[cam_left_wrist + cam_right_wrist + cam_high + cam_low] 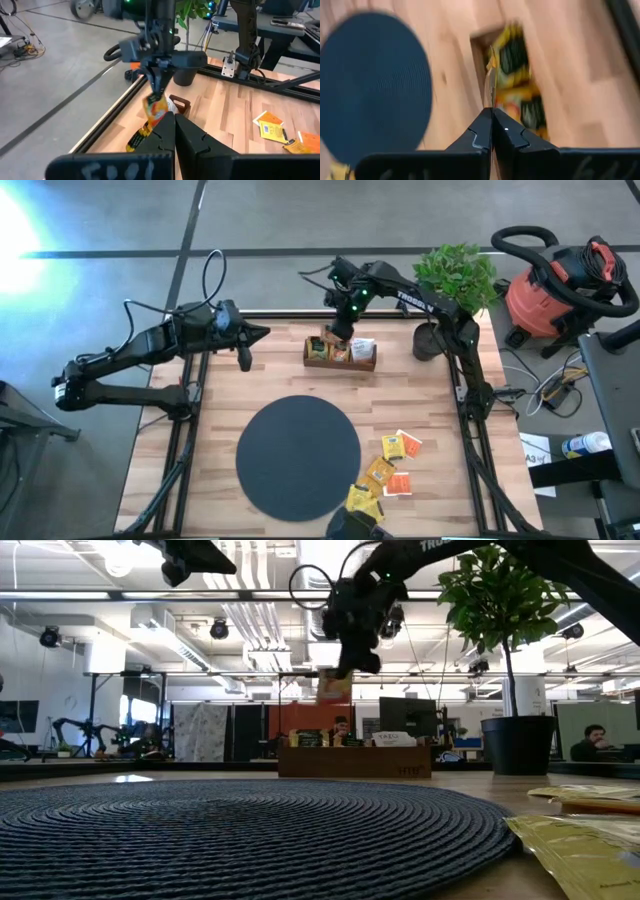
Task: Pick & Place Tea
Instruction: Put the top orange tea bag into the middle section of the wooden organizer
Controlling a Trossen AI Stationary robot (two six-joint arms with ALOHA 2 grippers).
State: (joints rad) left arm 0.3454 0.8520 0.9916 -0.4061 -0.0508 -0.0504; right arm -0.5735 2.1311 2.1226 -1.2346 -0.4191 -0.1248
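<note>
Pale wood tabletop [430,490] with black disc [298,456], right gripper [337,332] jaws clenched on a tea sachet [334,687] above wooden tray [340,355], loose sachets [388,475] well away, left gripper [245,360] jaws closed empty, open-plan office behind.

One tea sachet [155,107], orange-yellow, hangs edge-down clear of the wooden tray [340,361], pinched at its top edge. Further yellow sachets with dark-green marks [512,60] stand packed inside that tray at the far side of the table. A loose group of yellow and orange-and-white sachets [388,473] lies flat on the wood just right of the black disc [297,456], some overlapping, two at the near table edge.
</note>
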